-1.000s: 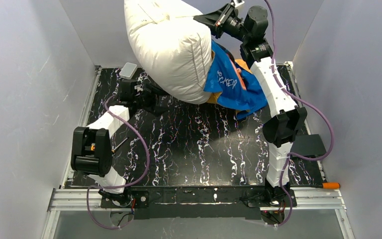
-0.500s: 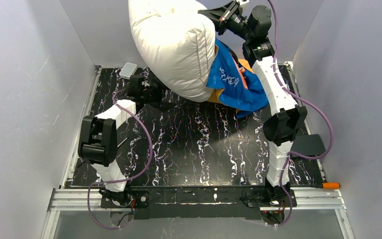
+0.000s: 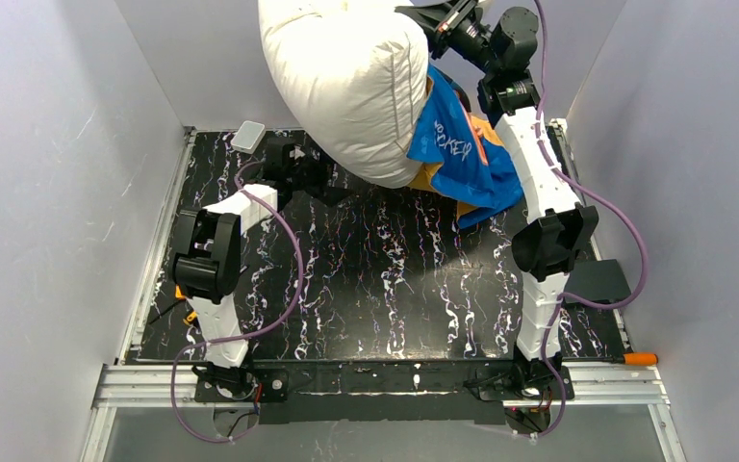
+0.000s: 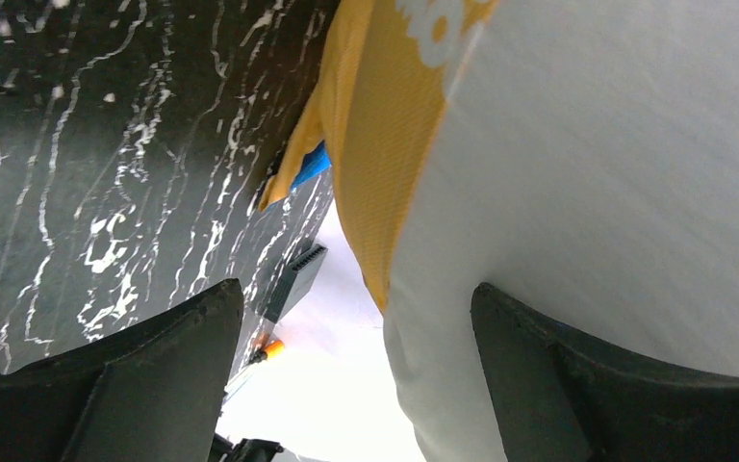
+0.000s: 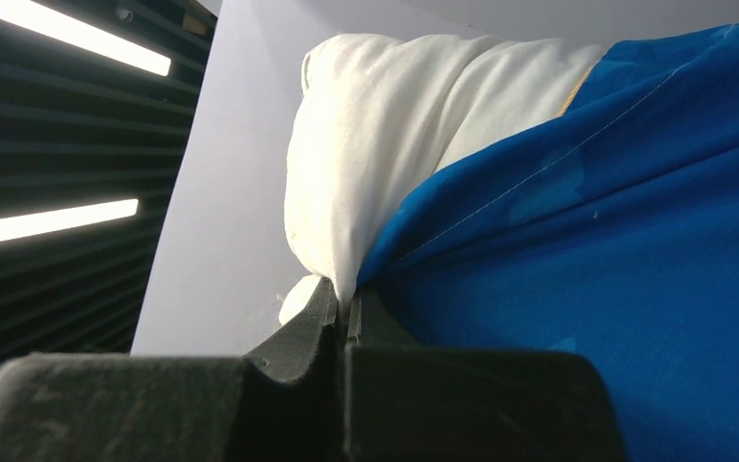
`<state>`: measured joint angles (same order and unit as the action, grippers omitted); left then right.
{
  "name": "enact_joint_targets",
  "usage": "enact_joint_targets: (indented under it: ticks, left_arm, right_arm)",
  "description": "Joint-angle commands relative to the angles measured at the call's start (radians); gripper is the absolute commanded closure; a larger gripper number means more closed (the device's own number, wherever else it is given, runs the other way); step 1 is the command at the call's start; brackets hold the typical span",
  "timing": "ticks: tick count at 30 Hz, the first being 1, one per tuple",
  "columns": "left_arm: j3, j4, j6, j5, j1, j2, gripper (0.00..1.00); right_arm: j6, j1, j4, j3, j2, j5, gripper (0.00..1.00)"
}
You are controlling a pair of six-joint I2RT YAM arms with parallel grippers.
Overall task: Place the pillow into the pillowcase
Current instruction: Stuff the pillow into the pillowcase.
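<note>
Top view: the pillow (image 3: 346, 87) hangs high over the far edge of the table (image 3: 394, 279), held up at its upper right corner by the right claw (image 3: 430, 17); the case (image 3: 462, 154) drapes blue down the pillow's right side, its orange reverse showing under the pillow's lower end; the left claw (image 3: 298, 178) sits low by the pillow's lower left, whether touching I cannot tell from here; a small grey box (image 3: 248, 136) lies at the table's far left corner.

Left wrist: the left claw (image 4: 356, 375) stands wide apart, gripping nothing; the pillow (image 4: 616, 173) fills the right side and bulges just above the right finger; the orange side of the case (image 4: 385, 144) lies against it, a sliver of blue behind.

Right wrist: the right claw (image 5: 346, 308) is pressed together on a white corner of the pillow (image 5: 394, 125); the blue case (image 5: 616, 269) runs into the same pinch.
</note>
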<state>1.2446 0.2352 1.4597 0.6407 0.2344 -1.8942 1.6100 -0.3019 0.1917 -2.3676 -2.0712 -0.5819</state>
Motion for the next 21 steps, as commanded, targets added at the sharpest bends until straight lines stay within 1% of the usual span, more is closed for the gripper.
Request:
enact_joint_targets:
  ticks: [1,5,8,10,21]
  left_arm:
    - [0.041,0.108,0.016,0.029,0.019,0.006,0.13]
    - [0.033,0.225,0.062,0.020,0.033,-0.015,0.13]
    - [0.036,0.356,0.128,0.003,0.052,-0.059,0.14]
    - [0.054,0.409,0.149,-0.012,0.068,-0.088,0.14]
    - [0.112,0.438,0.157,-0.067,0.113,-0.188,0.15]
  right_arm:
    - [0.093,0.004,0.354,-0.135,0.094,0.094,0.99]
    - [0.107,0.007,0.364,-0.135,0.092,0.100,0.99]
    - [0.122,0.009,0.373,-0.136,0.089,0.103,0.99]
    - [0.128,0.010,0.376,-0.136,0.089,0.107,0.99]
    - [0.141,0.018,0.376,-0.130,0.101,0.105,0.99]
